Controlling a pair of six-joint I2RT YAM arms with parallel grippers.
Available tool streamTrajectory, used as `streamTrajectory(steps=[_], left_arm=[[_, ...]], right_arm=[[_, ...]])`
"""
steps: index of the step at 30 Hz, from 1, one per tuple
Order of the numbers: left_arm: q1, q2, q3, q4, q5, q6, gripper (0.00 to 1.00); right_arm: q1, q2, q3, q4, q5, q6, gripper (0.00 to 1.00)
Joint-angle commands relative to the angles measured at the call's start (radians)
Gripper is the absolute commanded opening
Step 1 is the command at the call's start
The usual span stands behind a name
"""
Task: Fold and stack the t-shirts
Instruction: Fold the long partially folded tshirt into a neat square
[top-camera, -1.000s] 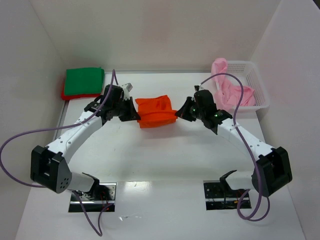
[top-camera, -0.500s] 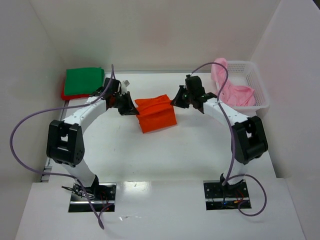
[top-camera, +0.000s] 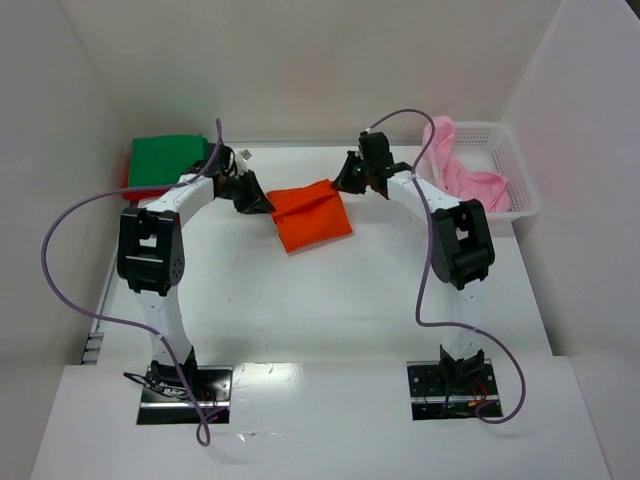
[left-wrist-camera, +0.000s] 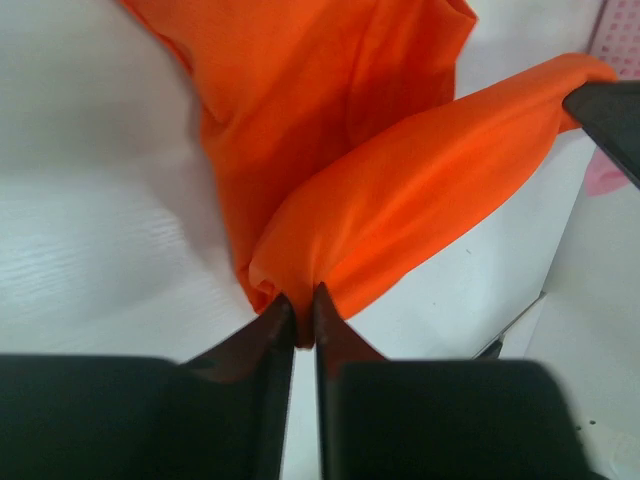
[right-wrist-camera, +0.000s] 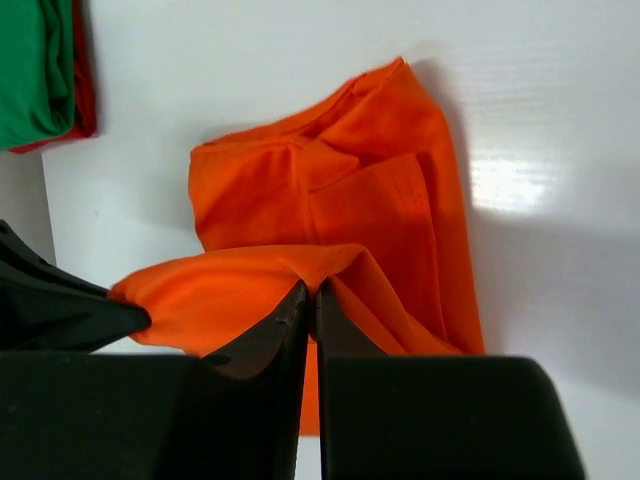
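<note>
The orange t-shirt lies partly folded on the table's back middle. My left gripper is shut on its back left corner. In the left wrist view the gripper pinches a bunched fold of the orange t-shirt. My right gripper is shut on the back right corner, and in its own view the gripper pinches a raised ridge of the orange t-shirt. A folded green t-shirt lies on a red one at the back left. A pink t-shirt lies partly across the basket.
A white lattice basket stands at the back right against the wall. White walls close in the table on the left, back and right. Purple cables loop out from both arms. The arm bases are bolted at the near edge.
Both arms have stretched toward the back of the table, carrying the orange t-shirt's held edge with them. The held edge is now drawn taut between the two grippers.
</note>
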Motion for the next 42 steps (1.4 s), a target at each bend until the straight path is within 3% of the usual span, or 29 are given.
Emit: streamTrajectory(steps=[1,3,6,7,11,16,19,21,25,27,29,30,33,34,36,39,42], left_arm=[[0.041,0.032,0.035,0.029,0.040,0.002,0.23],[0.055,0.063,0.045,0.045,0.062,0.002,0.33],[0.076,0.111,0.099,0.071,0.083,0.002,0.52],[0.076,0.124,0.113,0.071,0.083,0.002,0.56],[0.098,0.160,0.151,0.092,0.094,0.002,0.66],[0.107,0.151,0.160,0.095,0.120,0.022,0.72],[0.107,0.070,0.060,0.130,0.129,0.022,0.77],[0.107,-0.004,0.010,0.154,0.129,0.022,0.77],[0.084,-0.066,-0.074,0.197,0.148,0.022,0.73],[0.054,-0.078,-0.106,0.215,0.113,0.031,0.73],[0.041,-0.078,-0.116,0.244,0.100,0.016,0.70],[0.041,-0.069,-0.116,0.256,0.090,0.006,0.66],[0.030,-0.029,-0.113,0.276,0.074,-0.021,0.53],[0.030,-0.020,-0.113,0.276,0.074,-0.021,0.44],[0.020,0.016,-0.079,0.276,0.074,-0.030,0.37],[0.020,0.060,-0.032,0.286,0.065,-0.030,0.37],[0.020,0.101,0.016,0.263,0.033,-0.030,0.46]], right_arm=[[-0.022,0.069,0.109,0.053,-0.017,-0.029,0.10],[-0.022,0.103,0.162,0.053,-0.017,-0.029,0.11],[-0.022,0.162,0.233,0.053,-0.017,-0.029,0.22],[-0.022,0.175,0.253,0.062,-0.017,-0.038,0.36],[-0.022,0.235,0.367,0.039,-0.026,-0.067,0.58],[-0.022,0.222,0.428,0.004,-0.004,-0.077,0.63],[-0.022,0.134,0.329,0.023,0.006,-0.086,0.63],[-0.022,0.079,0.205,0.060,0.006,-0.086,0.49],[-0.022,-0.008,0.069,0.117,-0.026,-0.098,0.33],[-0.022,-0.009,0.046,0.117,-0.038,-0.119,0.38],[-0.022,0.002,0.037,0.087,-0.038,-0.141,0.54],[-0.022,0.002,0.028,0.086,-0.038,-0.141,0.57],[-0.022,0.021,0.028,0.086,-0.038,-0.150,0.58],[-0.022,0.034,0.028,0.086,-0.038,-0.150,0.58],[-0.022,0.069,0.061,0.086,-0.047,-0.161,0.55],[-0.022,0.132,0.126,0.059,-0.069,-0.179,0.55],[-0.022,0.171,0.179,0.048,-0.080,-0.179,0.55]])
